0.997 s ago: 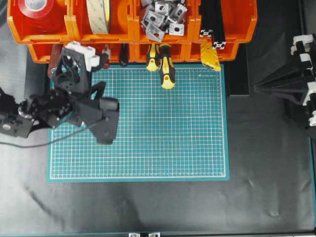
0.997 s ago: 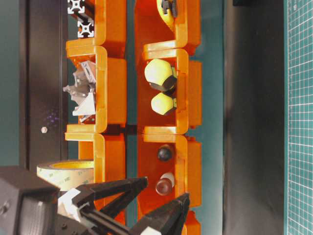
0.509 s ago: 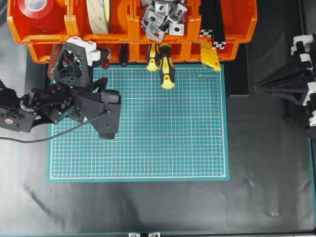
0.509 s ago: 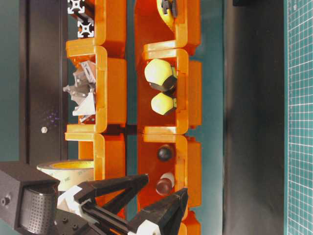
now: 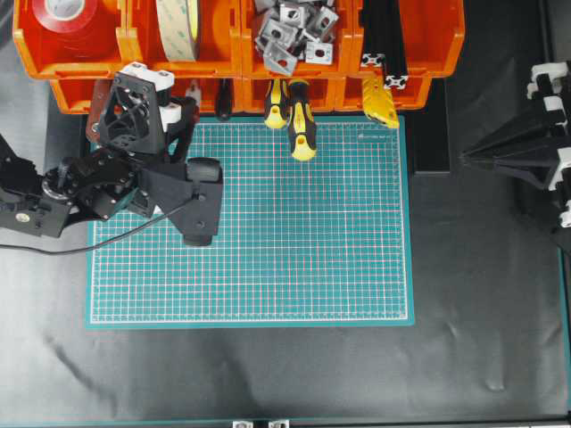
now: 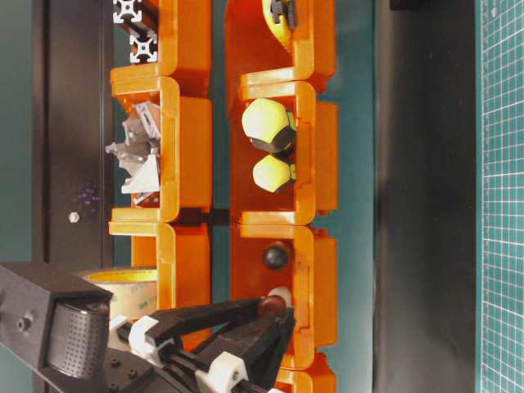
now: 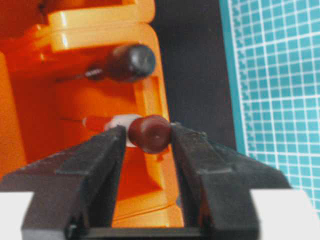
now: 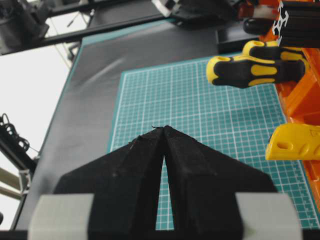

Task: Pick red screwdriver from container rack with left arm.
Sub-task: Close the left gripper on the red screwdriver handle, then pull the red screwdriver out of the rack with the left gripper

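The red screwdriver (image 7: 151, 135) lies in a lower bin of the orange container rack (image 7: 100, 30), its dark red butt cap pointing outward and its white band just behind. My left gripper (image 7: 148, 132) is shut on that cap, one black finger touching each side. From table level, the cap (image 6: 271, 305) sits between the fingertips of the left gripper (image 6: 278, 312). Overhead, the left gripper (image 5: 181, 100) reaches into the rack (image 5: 239, 40) at its lower left. The right gripper (image 8: 164, 129) is shut and empty, parked at the right side (image 5: 468, 158).
A black-handled screwdriver (image 7: 131, 62) lies in the same bin beside the red one. Two yellow-and-black screwdrivers (image 5: 301, 120) stick out over the green cutting mat (image 5: 312, 232). A yellow tool (image 5: 379, 100) hangs further right. Metal brackets (image 5: 290, 31) and tape rolls fill upper bins.
The left gripper's jaws, wide apart around the screwdriver's end a second ago, have closed onto the dark red butt cap. The arm edged slightly toward the rack. The right arm stayed still.
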Robot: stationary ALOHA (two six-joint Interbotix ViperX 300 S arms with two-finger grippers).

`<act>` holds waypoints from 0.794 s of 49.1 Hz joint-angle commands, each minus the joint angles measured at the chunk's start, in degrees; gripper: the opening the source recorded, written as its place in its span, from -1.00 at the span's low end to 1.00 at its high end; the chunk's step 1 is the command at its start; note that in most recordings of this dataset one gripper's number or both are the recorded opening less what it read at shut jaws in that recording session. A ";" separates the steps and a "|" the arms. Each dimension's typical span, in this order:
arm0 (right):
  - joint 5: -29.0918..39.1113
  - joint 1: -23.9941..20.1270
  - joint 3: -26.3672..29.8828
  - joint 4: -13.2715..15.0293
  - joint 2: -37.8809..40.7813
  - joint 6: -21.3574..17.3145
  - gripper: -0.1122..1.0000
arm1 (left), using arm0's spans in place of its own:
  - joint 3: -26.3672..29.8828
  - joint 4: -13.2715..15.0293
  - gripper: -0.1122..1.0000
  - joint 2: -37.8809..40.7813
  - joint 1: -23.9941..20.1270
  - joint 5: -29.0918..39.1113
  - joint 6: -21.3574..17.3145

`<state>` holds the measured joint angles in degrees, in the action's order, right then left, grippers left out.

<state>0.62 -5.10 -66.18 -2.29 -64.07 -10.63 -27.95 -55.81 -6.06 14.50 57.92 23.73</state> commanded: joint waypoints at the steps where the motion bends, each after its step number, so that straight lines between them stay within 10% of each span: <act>1: -0.18 0.00 0.70 0.09 0.26 0.09 -0.79 | 1.93 -0.09 -0.25 -0.53 1.23 0.70 0.00; 21: -0.18 0.00 0.62 0.09 -0.53 0.00 -0.79 | 9.05 -0.09 -0.32 -1.93 8.26 12.04 -0.53; 39: -0.18 0.00 0.44 0.09 -0.79 -0.26 -0.79 | 17.31 -0.09 -0.33 -6.33 20.57 18.46 -9.23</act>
<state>0.70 -5.10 -66.45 -2.20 -65.13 -10.81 -13.54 -55.72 -10.37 31.99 74.27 15.29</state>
